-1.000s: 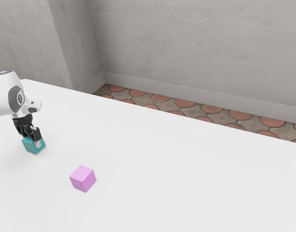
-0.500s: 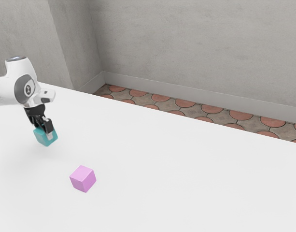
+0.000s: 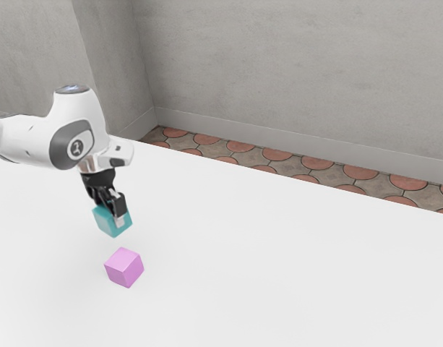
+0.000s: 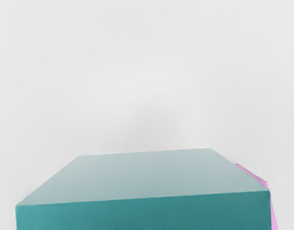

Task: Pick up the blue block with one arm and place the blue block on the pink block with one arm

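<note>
The black two-finger gripper (image 3: pixel 113 211) hangs above the white table (image 3: pixel 279 253), fingers pressed against two opposite sides of the blue block (image 3: pixel 102 219). The block is held in the air, clear of the table and slightly tilted.

In the wrist view, the blue block (image 4: pixel 142 191) sits large just beneath the hand, teal in colour. A thin edge of the pink block (image 4: pixel 270 203) peeks out past one of its corners.

In the exterior view, the pink block (image 3: pixel 124 267) rests on the table below the held block and a little nearer the camera, with only a small gap between them.

The blue block looks like a small, stiff cube, probably light, with smooth flat faces that could slide in a loose pinch. Gripping it squarely across two opposite faces, near their middle, seems the safest hold. That leaves its underside free to land flat on the pink block.

Beyond the table's far edge lie a reddish tiled floor (image 3: pixel 315 170) and a grey wall (image 3: pixel 293 65).
</note>
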